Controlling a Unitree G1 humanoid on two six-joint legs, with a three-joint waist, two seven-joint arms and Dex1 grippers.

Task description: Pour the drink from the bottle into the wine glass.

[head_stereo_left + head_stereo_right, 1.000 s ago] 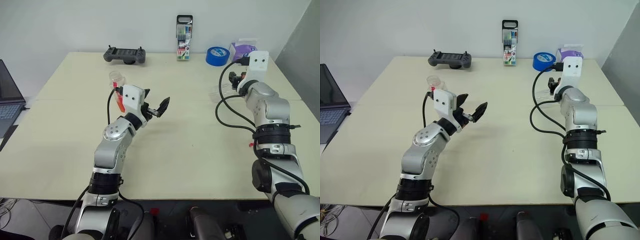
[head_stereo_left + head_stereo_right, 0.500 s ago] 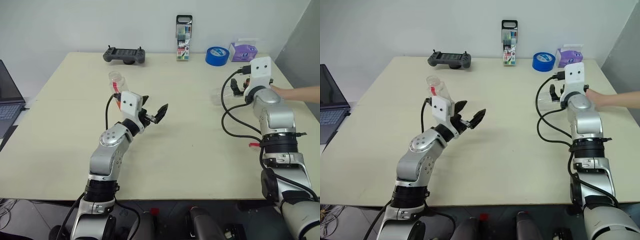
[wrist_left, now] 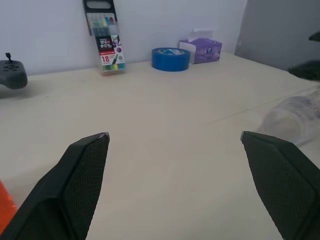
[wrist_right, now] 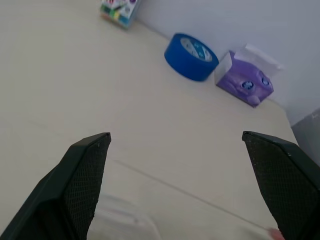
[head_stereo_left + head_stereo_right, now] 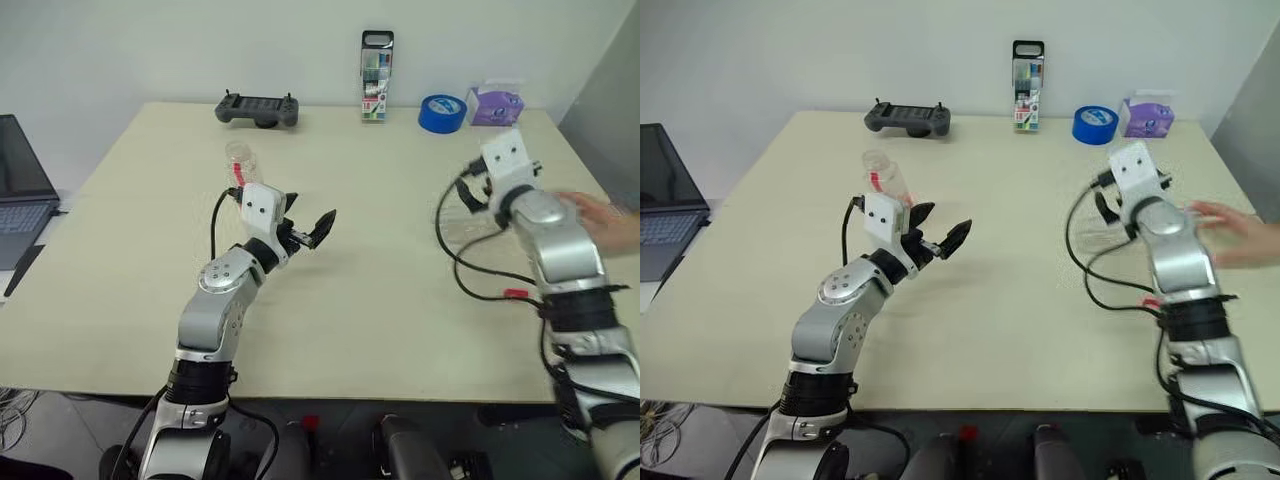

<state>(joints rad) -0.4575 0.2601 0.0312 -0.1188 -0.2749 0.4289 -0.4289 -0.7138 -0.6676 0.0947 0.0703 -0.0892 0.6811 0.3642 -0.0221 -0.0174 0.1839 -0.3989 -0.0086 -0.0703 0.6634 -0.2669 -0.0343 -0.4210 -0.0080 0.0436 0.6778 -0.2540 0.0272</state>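
Note:
The bottle (image 5: 238,165) stands left of the table's middle, clear above and red lower down, partly hidden behind my left wrist. Its orange drink (image 3: 4,216) shows at the edge of the left wrist view. My left gripper (image 5: 306,220) hovers just right of the bottle, open and empty, pointing right. The wine glass (image 3: 294,117) is a faint clear shape on the table at the right, just below my right gripper (image 5: 468,192). I cannot tell whether the glass stands or lies. My right gripper (image 4: 175,136) is open with nothing between its fingers.
A person's hand (image 5: 603,214) reaches in at the right edge, close to my right arm. Along the far edge sit a game controller (image 5: 257,108), a marker case (image 5: 376,72), a blue tape roll (image 5: 441,112) and a purple tissue box (image 5: 497,102). A laptop (image 5: 20,185) lies at the left.
My right gripper has opened wider and rolled, still close to the glass. A person's hand has come in from the right. The left arm has kept still.

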